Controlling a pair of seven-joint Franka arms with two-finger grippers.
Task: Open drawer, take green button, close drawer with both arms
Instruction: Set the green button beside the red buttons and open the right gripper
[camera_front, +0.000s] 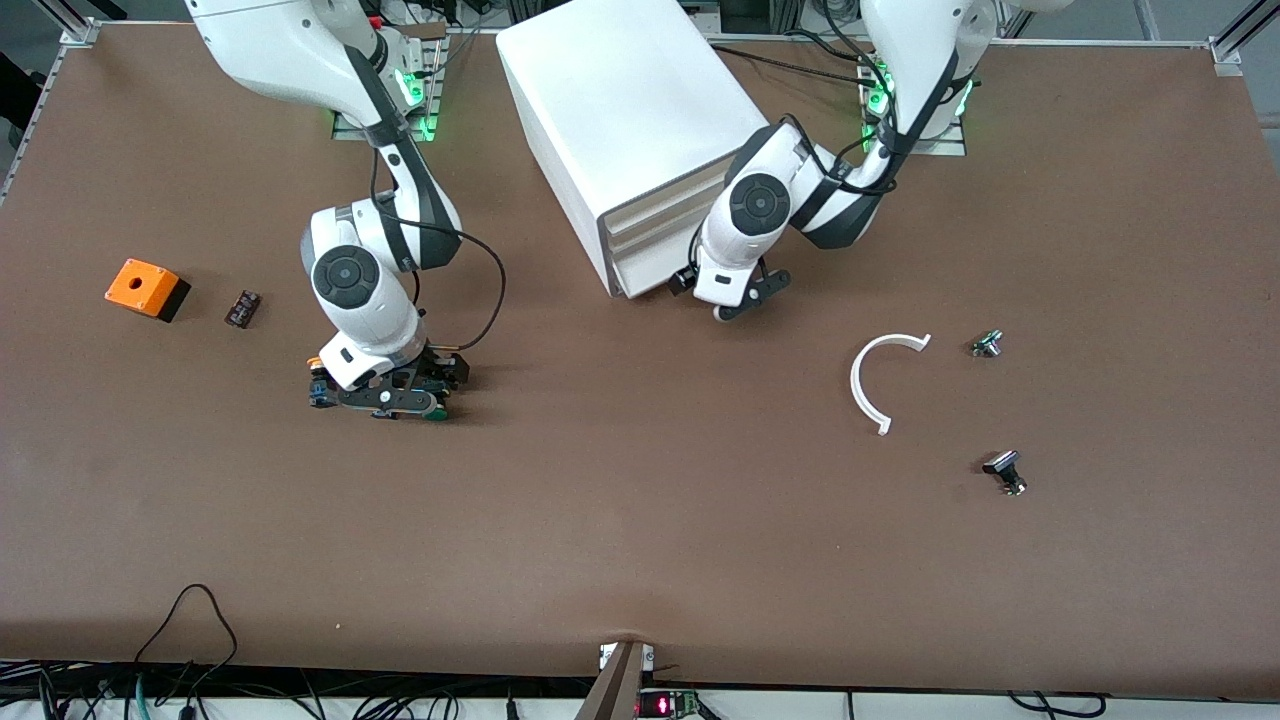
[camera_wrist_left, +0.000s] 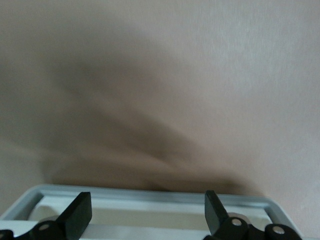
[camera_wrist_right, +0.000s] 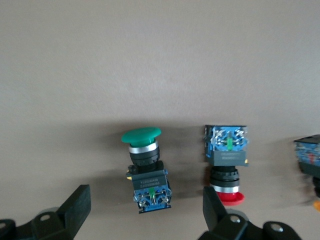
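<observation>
The white cabinet (camera_front: 620, 110) stands at the table's robot side, its stacked drawer fronts (camera_front: 655, 240) facing the front camera. My left gripper (camera_front: 745, 303) is low in front of the lowest drawer. It is open and empty (camera_wrist_left: 147, 212), with a white drawer rim (camera_wrist_left: 150, 192) between its fingers. How far the drawer is out I cannot tell. My right gripper (camera_front: 385, 398) is low over the table toward the right arm's end. It is open (camera_wrist_right: 147, 210) and straddles the green-capped button (camera_wrist_right: 145, 167), which lies on its side and shows in the front view (camera_front: 437, 411).
A red-capped button (camera_wrist_right: 226, 170) lies beside the green one, and another button (camera_wrist_right: 310, 160) lies at the view's edge. An orange box (camera_front: 147, 288) and a small dark part (camera_front: 243, 308) lie toward the right arm's end. A white curved strip (camera_front: 880, 375) and two small parts (camera_front: 987, 344) (camera_front: 1005, 472) lie toward the left arm's end.
</observation>
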